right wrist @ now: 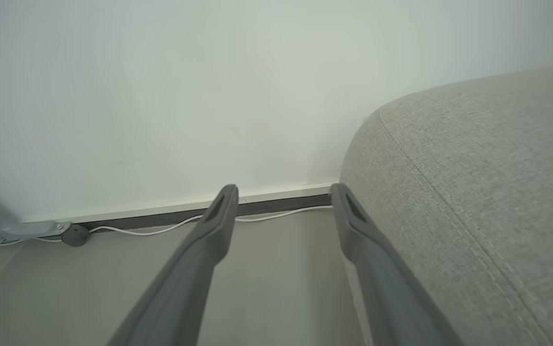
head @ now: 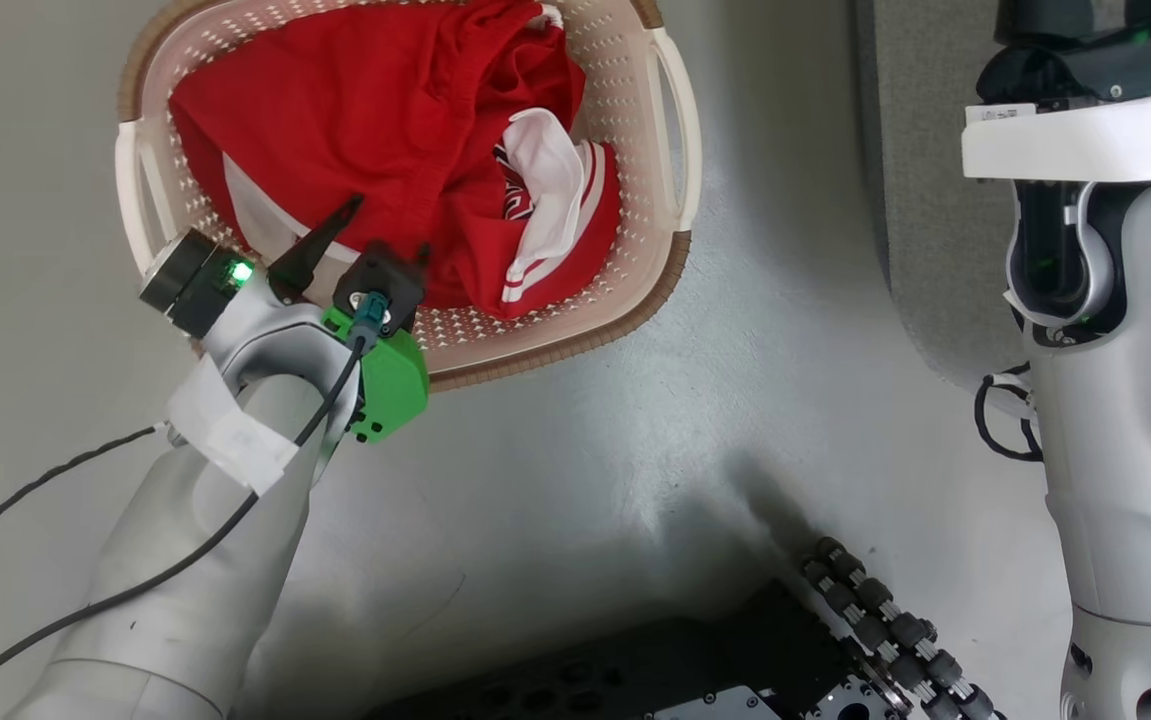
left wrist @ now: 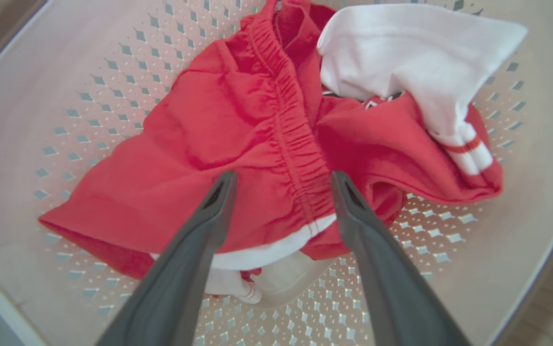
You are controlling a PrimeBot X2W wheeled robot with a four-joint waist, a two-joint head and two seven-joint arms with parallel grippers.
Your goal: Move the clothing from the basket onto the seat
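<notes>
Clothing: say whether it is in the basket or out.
In. The clothing lies crumpled on the floor of the basket, inside its walls; the open left gripper points at it.

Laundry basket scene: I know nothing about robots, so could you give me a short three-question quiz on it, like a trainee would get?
1. Short answer: which claw hangs beside the light-grey sofa?
2. The red garment lies: A) on the sofa; B) in the laundry basket; C) dangling from a claw.
3. True or false: the left claw has already closed on the garment.
Key: 1 the right claw, open; 2 B; 3 false, its fingers stand apart over the fabric.
</notes>
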